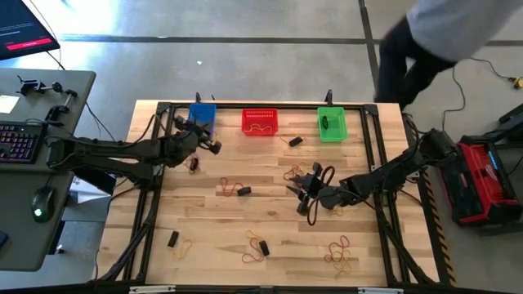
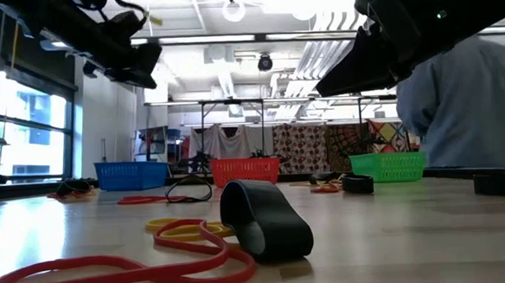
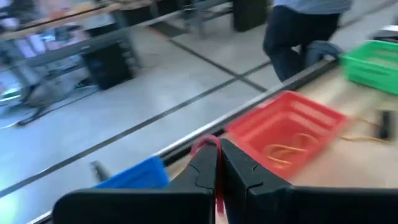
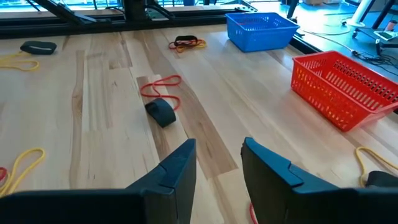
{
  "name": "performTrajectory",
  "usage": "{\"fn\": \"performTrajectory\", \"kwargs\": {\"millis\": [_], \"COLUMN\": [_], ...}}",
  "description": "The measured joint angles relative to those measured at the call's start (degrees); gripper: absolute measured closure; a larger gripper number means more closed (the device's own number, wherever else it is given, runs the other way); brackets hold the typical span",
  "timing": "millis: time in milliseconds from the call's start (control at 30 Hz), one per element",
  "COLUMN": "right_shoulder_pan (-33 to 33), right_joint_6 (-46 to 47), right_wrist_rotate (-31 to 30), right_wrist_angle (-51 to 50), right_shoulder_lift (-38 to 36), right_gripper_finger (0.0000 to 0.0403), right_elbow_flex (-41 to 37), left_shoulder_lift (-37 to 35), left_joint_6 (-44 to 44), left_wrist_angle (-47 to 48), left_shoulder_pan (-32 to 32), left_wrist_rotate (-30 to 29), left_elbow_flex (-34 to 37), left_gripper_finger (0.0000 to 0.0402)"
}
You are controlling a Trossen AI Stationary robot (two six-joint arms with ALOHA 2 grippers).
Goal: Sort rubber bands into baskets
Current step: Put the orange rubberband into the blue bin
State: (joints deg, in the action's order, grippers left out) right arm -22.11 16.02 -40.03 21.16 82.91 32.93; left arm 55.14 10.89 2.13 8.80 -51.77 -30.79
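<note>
Three baskets stand along the table's far edge: blue [image 1: 202, 117], red [image 1: 260, 122] with an orange band inside, and green [image 1: 332, 123] with a dark band inside. My left gripper [image 1: 214, 148] hangs just in front of the blue basket, above the table, shut on a red rubber band [image 3: 210, 144]. My right gripper [image 1: 304, 192] is right of the table's middle, low over the wood. It is open [image 4: 217, 155], with nothing between its fingers. Loose rubber bands lie on the wood, among them a red loop beside a thick dark one [image 4: 160, 112]. My left gripper pinches the red rubber band between its two shut fingers. A small loop of the band [image 3: 208, 142] stands out past the fingertips, and a strand [image 3: 219, 200] runs back between them. The fingers lie about level, coming from the table's left. The band is clear of the table.
More bands lie in small heaps near the front edge [image 1: 257, 247], [image 1: 341, 253], [image 1: 178, 242] and near the far edge [image 1: 294, 140]. A black frame [image 1: 372, 139] borders the tabletop. A person [image 1: 441, 33] stands beyond the far right corner. A desk with a keyboard [image 1: 18, 143] is on the left.
</note>
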Motion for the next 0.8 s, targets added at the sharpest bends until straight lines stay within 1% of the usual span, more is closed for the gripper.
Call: {"fn": "performTrajectory", "kwargs": {"millis": [200, 367, 467, 600, 800], "right_shoulder_pan": [0.0, 0.0, 0.0, 0.0, 0.0], "right_joint_6": [-1.27, -1.08, -1.08, -1.1, -1.36], "right_wrist_rotate": [-0.02, -0.02, -0.02, -0.02, -0.04], "right_wrist_angle": [0.14, 0.43, 0.51, 0.51, 0.53], "right_shoulder_lift": [0.0, 0.0, 0.0, 0.0, 0.0], "right_gripper_finger": [0.0286, 0.0286, 0.0286, 0.0286, 0.0286], "right_elbow_flex": [0.0, 0.0, 0.0, 0.0, 0.0], "left_shoulder_lift": [-0.09, -0.09, -0.09, 0.11, 3.12], "left_joint_6": [-0.45, -0.48, -0.04, -0.02, -0.61], "left_wrist_angle": [2.05, 4.42, 6.77, 7.16, 3.9], "left_shoulder_pan": [6.39, 14.17, 19.2, 25.28, 33.67], "left_wrist_rotate": [-0.52, 2.79, 6.37, 12.72, 26.06], "left_elbow_flex": [0.0, 0.0, 0.0, 0.0, 0.0], "left_gripper_finger": [0.0401, 0.0401, 0.0401, 0.0401, 0.0401]}}
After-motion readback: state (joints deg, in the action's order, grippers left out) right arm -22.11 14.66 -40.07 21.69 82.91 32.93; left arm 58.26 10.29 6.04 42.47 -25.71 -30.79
